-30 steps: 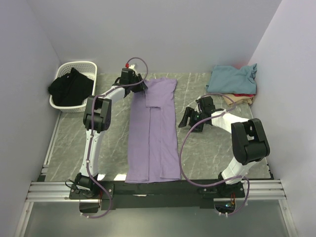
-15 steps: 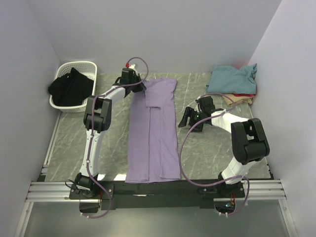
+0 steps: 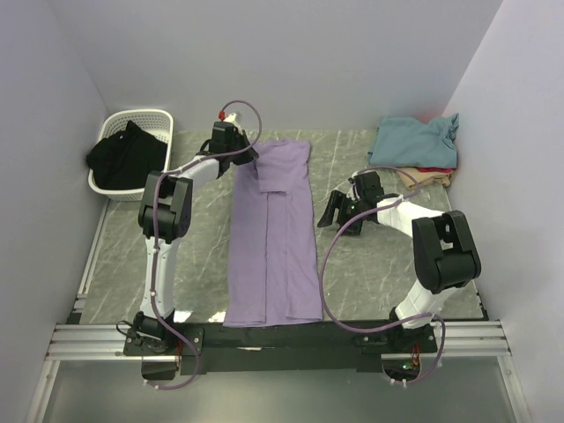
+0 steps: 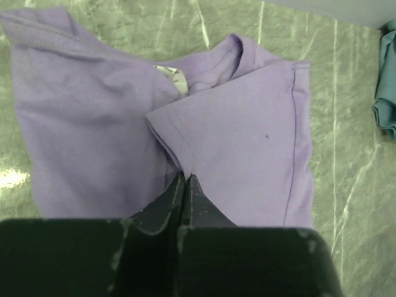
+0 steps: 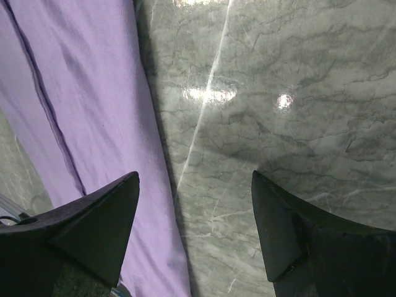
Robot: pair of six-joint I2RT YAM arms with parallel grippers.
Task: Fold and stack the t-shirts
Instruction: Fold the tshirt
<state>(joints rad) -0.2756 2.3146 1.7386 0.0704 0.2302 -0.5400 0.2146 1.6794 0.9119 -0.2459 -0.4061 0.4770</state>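
Currently the purple shirt [image 3: 273,238] lies flat as a long, narrow strip, sides already folded in, running from the far end at the left gripper [image 3: 240,150] back toward the arm bases. That gripper's fingers are pressed fully together on a pinch of sleeve fold; collar and a white label [image 4: 176,77] sit just beyond the tips, folded sleeve to their right. The right gripper [image 3: 339,211] is spread wide and holds nothing: one finger hangs over the shirt's long edge, the other over bare table [image 5: 278,93]. The teal shirt [image 3: 414,141] tops a stack well beyond the right fingers, with red and tan cloth showing beneath. A basket [image 3: 132,115] holding a black garment [image 3: 128,154] stands well to the left of the left fingers. Risks, as judgement: the pinch takes only a small ridge of cloth, so a quick pull could slip it free or lift one layer and undo the side folds; dragged by one corner, the strip would skew. The left wrist view alone proves the grasp and layer edges. The top view alone shows full shirt length, stack and basket. The right wrist view alone confirms nothing lies between those fingers.
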